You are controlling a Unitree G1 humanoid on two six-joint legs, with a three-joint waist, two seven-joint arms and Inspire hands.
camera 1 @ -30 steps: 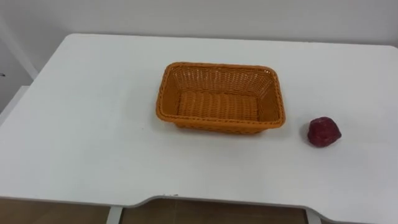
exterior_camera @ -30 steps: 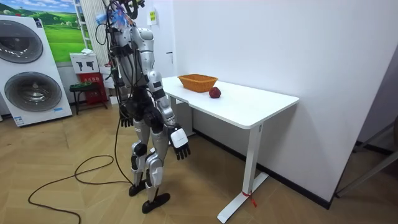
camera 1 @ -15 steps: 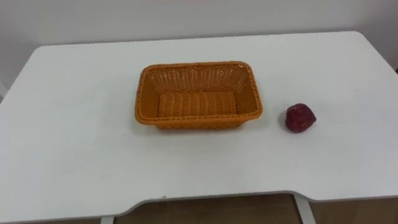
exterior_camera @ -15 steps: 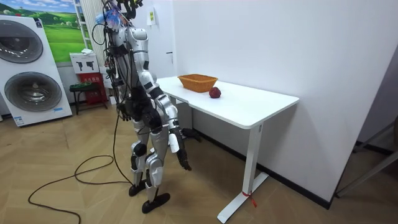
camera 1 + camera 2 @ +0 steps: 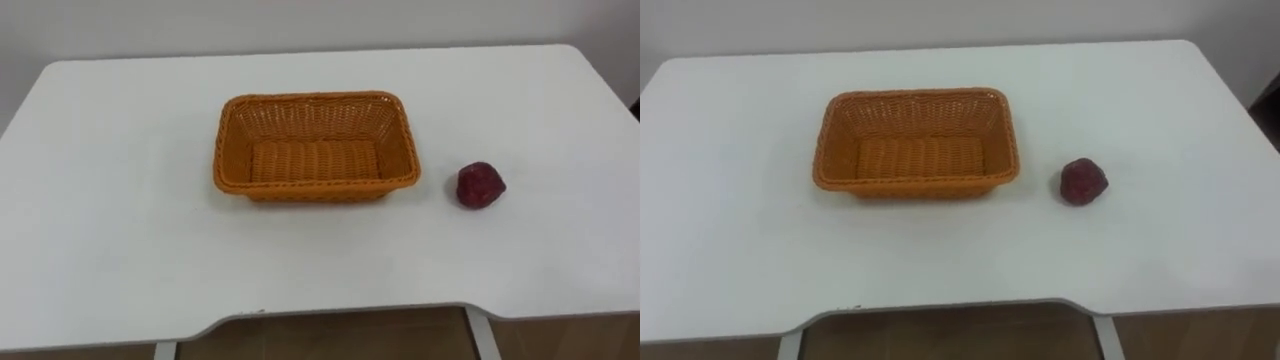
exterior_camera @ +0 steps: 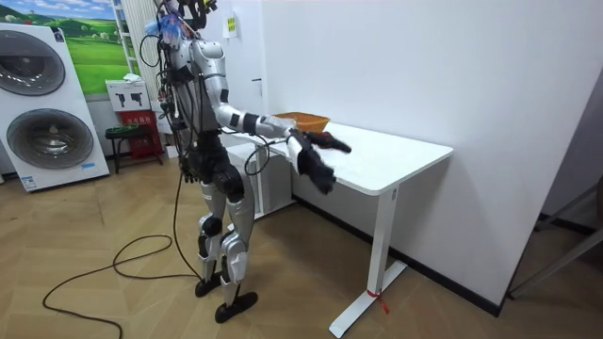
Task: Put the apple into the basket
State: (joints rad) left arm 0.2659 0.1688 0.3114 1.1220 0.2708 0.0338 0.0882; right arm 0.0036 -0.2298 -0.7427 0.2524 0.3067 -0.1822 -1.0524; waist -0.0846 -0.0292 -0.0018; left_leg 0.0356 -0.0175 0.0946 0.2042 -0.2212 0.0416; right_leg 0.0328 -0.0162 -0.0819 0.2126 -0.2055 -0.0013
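Left eye view: roundish apple (image 5: 481, 185) lies right of basket (image 5: 315, 191).

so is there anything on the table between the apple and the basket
Nothing visible. The apple lies on the white table to the right of the basket, apart from it, and the gap between them is bare tabletop. The basket itself holds nothing.

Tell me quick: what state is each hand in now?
Left hand: down at the side, open.
Right hand: out before the table, open.
The apple lies on the table, in neither hand.
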